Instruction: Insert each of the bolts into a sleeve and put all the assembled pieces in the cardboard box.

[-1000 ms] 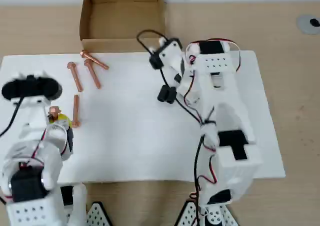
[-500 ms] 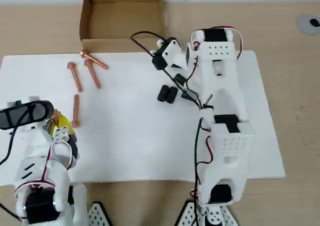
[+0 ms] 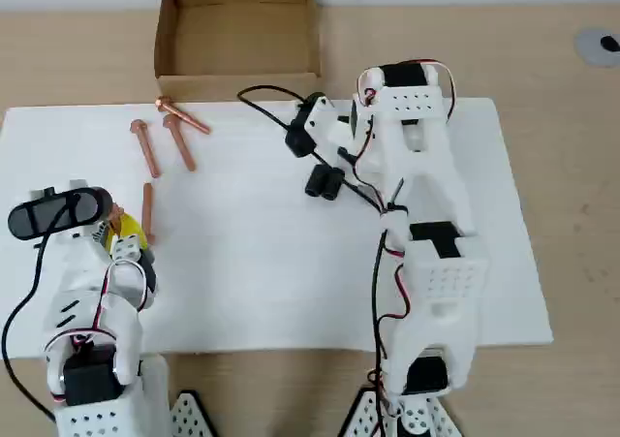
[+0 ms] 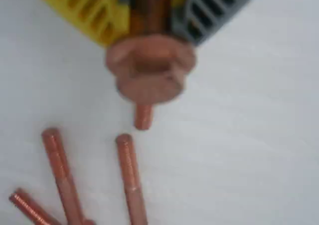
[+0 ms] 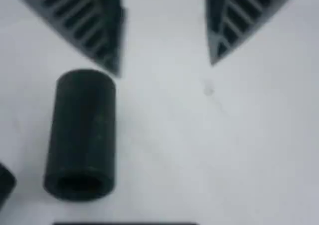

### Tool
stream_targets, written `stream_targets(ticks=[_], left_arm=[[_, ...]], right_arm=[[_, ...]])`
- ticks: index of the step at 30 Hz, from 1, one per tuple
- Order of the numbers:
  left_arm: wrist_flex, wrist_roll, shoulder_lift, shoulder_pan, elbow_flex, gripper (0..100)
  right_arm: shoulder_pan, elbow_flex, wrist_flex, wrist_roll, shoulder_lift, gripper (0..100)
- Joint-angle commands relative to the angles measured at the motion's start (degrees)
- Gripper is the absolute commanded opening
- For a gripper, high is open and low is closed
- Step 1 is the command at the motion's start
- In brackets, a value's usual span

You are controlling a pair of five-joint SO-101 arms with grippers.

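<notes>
My left arm has pulled back toward its base this past second, and my left gripper [image 4: 149, 10] still pinches a copper bolt [image 4: 149, 75] by the shank, head outward, above the white mat [image 3: 252, 272] near the loose bolts [image 3: 145, 150]. My right arm has stretched forward. My right gripper [image 5: 162, 40] hangs spread wide, one fingertip just beside a black sleeve [image 5: 82, 135]. The cardboard box [image 3: 237, 45] sits past the mat's far edge.
</notes>
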Motion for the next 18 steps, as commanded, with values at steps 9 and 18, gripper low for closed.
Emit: stream_targets(ticks=[9,18], left_arm=[[-1.6,0.4,-0.6,0.7,0.9,1],[-1.2,0.4,-0.6,0.7,1.0,1]], right_arm=[[-1.0,-0.4,0.4,4.6,0.6,18.2],[-1.2,-8.0,-1.6,4.9,9.9,18.2]])
